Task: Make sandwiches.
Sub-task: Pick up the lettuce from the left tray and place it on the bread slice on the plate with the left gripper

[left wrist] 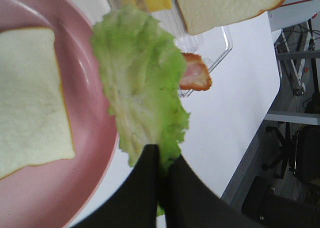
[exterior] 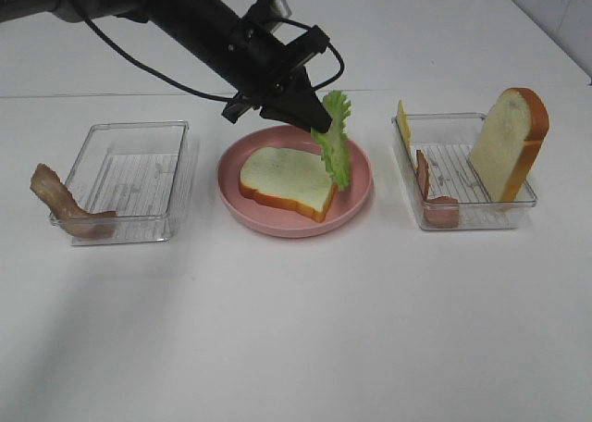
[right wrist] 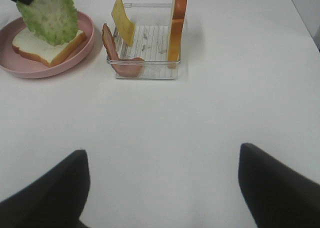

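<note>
A bread slice lies flat on the pink plate. My left gripper is shut on the top of a green lettuce leaf, which hangs over the right edge of that bread slice. The wrist view shows the lettuce leaf pinched between the dark fingers. In the right tray a second bread slice stands upright, with a yellow cheese square and a bacon strip. My right gripper is open over bare table, away from everything.
A clear tray stands at the left, with a bacon strip draped over its front left corner. The white table's far edge runs behind the trays. The right tray sits ahead of the right gripper.
</note>
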Controlling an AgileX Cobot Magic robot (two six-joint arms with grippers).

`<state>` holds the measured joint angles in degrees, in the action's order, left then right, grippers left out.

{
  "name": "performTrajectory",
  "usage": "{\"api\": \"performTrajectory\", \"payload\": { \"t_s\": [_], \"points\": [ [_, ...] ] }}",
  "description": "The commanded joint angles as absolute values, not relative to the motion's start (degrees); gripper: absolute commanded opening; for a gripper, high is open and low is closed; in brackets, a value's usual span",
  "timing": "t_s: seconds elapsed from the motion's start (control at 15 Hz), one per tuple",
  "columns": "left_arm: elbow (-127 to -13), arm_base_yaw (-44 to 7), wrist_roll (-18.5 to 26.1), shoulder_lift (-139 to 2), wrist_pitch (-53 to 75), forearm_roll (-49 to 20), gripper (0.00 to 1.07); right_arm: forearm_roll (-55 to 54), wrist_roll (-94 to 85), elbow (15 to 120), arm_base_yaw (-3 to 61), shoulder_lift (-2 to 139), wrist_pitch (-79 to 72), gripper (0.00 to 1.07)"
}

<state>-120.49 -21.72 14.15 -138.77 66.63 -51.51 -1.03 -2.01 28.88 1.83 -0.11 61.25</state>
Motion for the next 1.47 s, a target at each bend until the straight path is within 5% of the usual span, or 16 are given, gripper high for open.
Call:
{"api": "performTrajectory", "payload": {
  "t_s": [0.07,0.4,1.0,1.27,1.33,1.47],
  "points": [
    [-120.7,-21.7,16.2,-140.2,66.1,-47.4,0.00,-1.4,-2.3,28.7,1.4,-1.0,60.6,0.78],
    [-120.7,-21.7,15.8,-140.3,64.0,-35.5,0.00,-1.4,-2.3,28.7,1.4,-1.0,60.6,0.78],
    [-120.7,-21.7,9.5,-140.2,60.3,-26.1,0.02,-1.4,-2.3,28.7,1.4,-1.0,60.6,0.78],
    [-121.4,-21.7,9.5,-140.1,60.7,-26.1,0.48,-1.4,-2.3,28.7,1.4,-1.0,60.6,0.78],
    [-122.0,-21.7,9.5,-139.9,60.9,-26.1,0.69,-1.4,-2.3,28.7,1.4,-1.0,60.6,0.78],
    [-125.2,-21.7,8.5,-139.6,62.2,-25.1,0.74,-1.4,-2.3,28.7,1.4,-1.0,60.6,0.78]
  ]
}}
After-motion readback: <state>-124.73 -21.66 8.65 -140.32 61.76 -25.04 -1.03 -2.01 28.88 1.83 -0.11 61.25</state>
